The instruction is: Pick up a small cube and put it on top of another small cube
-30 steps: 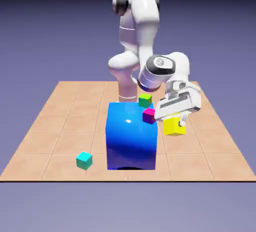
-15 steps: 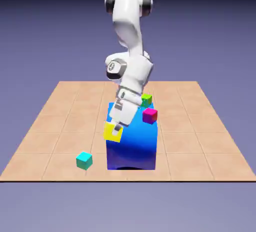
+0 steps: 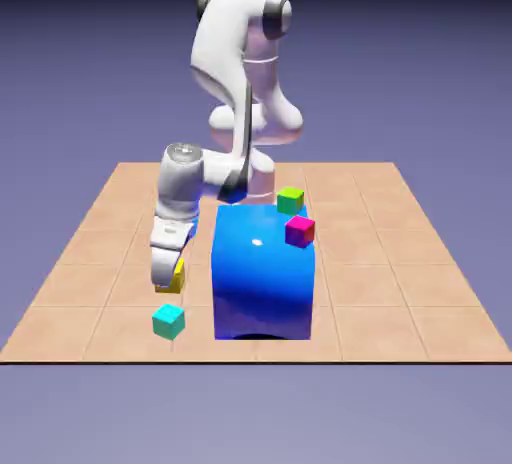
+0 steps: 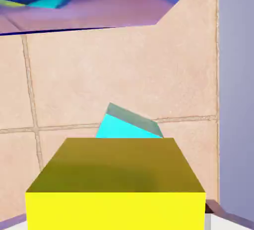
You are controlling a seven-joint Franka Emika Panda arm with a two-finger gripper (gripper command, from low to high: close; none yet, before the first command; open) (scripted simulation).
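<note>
My gripper (image 3: 168, 282) is shut on the small yellow cube (image 3: 176, 277) and holds it in the air, just above the teal cube (image 3: 168, 321) that sits on the table near the front, at the exterior view's left. In the hand view the yellow cube (image 4: 116, 184) fills the bottom of the picture and hides most of the fingers. The teal cube (image 4: 126, 125) shows just past its top edge, partly covered.
A big glossy blue cube (image 3: 263, 272) stands right beside the arm, at the middle of the table. A magenta cube (image 3: 299, 231) and a green cube (image 3: 290, 199) lie on top of it. The table's front edge (image 3: 250, 360) runs close below the teal cube.
The arm has swung from the exterior view's right, across the front of the blue cube, to the left, carrying the yellow cube down to just above the teal cube.
</note>
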